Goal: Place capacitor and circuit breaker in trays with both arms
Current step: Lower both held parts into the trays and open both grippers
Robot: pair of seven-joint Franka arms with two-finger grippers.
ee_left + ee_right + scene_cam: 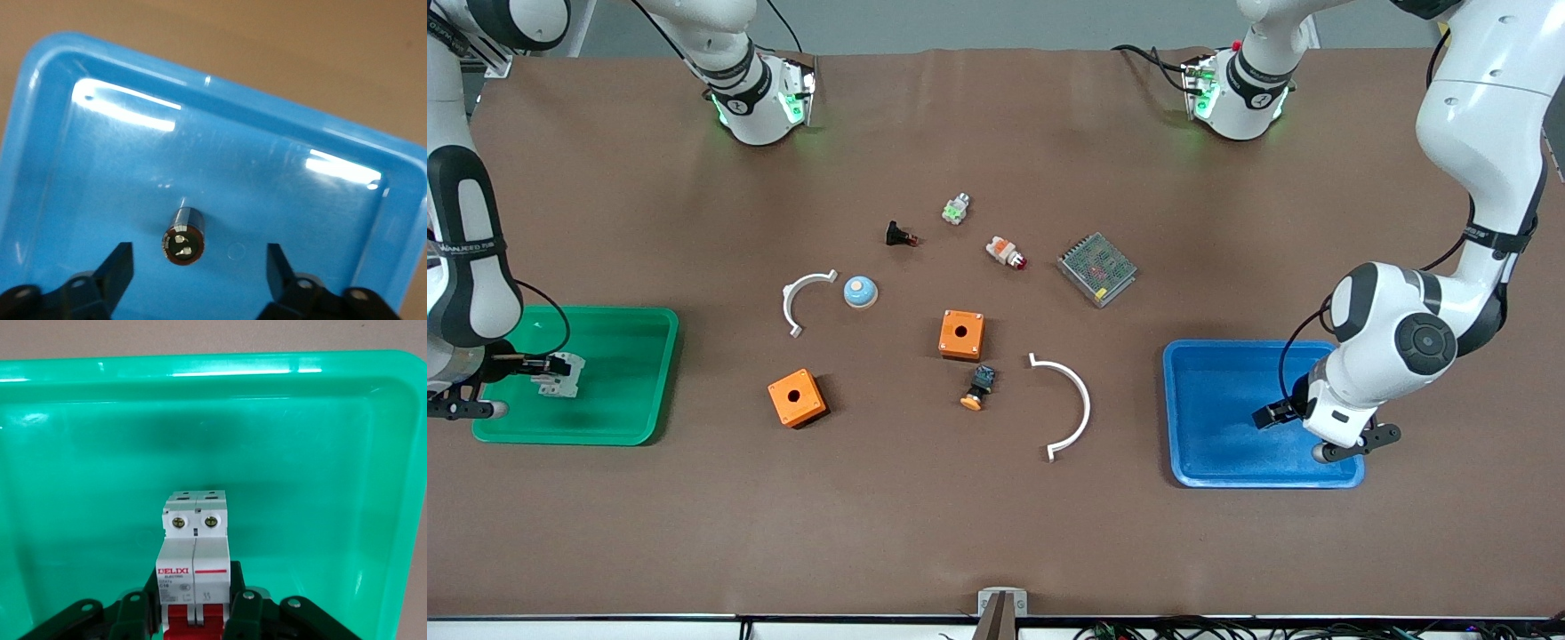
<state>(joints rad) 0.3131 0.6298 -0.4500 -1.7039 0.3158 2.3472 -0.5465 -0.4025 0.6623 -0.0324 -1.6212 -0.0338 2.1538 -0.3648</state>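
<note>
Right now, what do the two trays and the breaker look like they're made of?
Blue tray: glossy moulded plastic, by the bright light streaks and rounded rim. Green tray: likely the same, with a shiny rim. Breaker: matte white plastic housing, red plastic levers, two metal-looking screws on top.

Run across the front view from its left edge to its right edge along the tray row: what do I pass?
Right hand on the circuit breaker over the green tray → orange box → black-and-blue button → larger white arc → blue tray → left hand, open.
</note>
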